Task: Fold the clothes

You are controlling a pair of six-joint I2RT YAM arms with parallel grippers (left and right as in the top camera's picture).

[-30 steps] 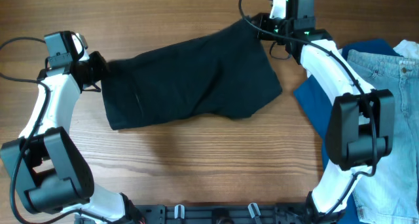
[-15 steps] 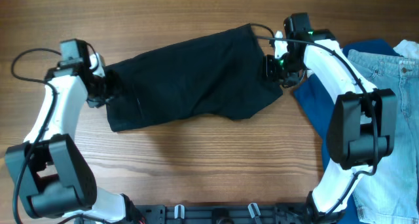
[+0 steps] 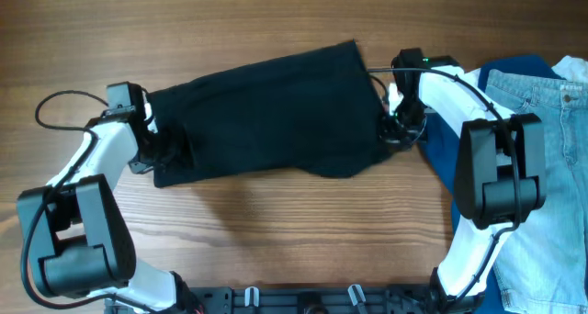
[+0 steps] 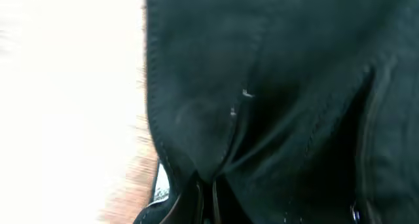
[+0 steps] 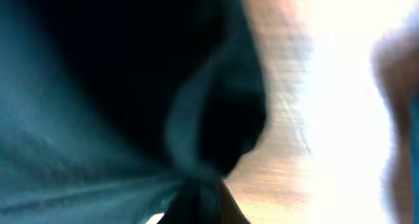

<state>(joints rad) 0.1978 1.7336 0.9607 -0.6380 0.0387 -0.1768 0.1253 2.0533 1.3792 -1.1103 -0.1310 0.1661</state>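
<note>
Overhead, left gripper (image 3: 158,150) and right gripper (image 3: 399,130) each clamp opposite ends of black shorts (image 3: 266,112).

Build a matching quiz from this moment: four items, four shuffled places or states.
1. black shorts
2. jeans
3. royal-blue garment
4. left gripper

A. partly under the jeans
B. far right, light denim
C. spread across the centre
D. shut on the shorts' left end

Pairs: 1-C, 2-B, 3-A, 4-D
</note>
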